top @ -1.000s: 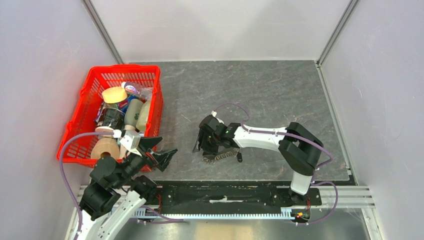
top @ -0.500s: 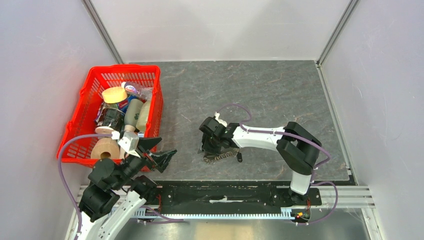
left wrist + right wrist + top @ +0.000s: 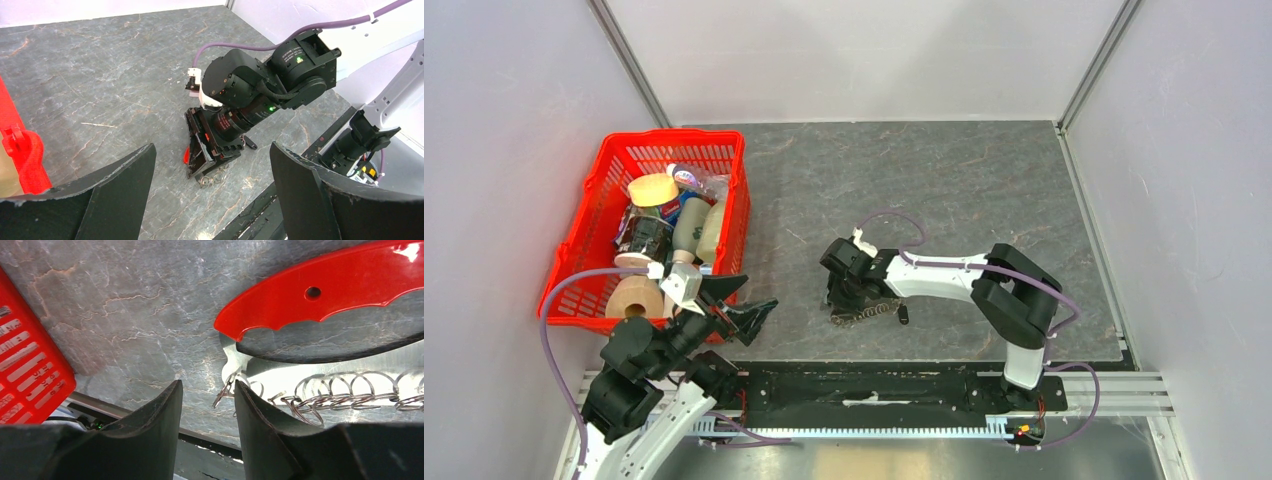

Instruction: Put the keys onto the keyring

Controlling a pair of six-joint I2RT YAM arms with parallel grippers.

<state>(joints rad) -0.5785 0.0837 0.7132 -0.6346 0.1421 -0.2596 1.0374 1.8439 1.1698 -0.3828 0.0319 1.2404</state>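
The keyring (image 3: 870, 312) lies on the grey mat, a chain of small metal rings (image 3: 350, 392) across the flat metal blade of a red-handled tool. My right gripper (image 3: 844, 295) points down at the keyring's left end. Its jaws are partly open, and nothing lies between the fingertips of the right gripper (image 3: 207, 385). The end ring (image 3: 223, 391) sits just beyond the right finger (image 3: 265, 430). The keys' black fob (image 3: 903, 314) lies just right of the keyring, also in the left wrist view as the fob (image 3: 250, 144). My left gripper (image 3: 759, 291) hovers open and empty near the basket.
A red basket (image 3: 736, 190) with bottles and tape rolls stands at the left. The black base rail (image 3: 874, 385) runs along the near edge. White walls enclose the mat on three sides.
My right gripper's jaws have narrowed and the wrist has shifted slightly over the keyring's left end. The left arm, keyring and keys have not moved.
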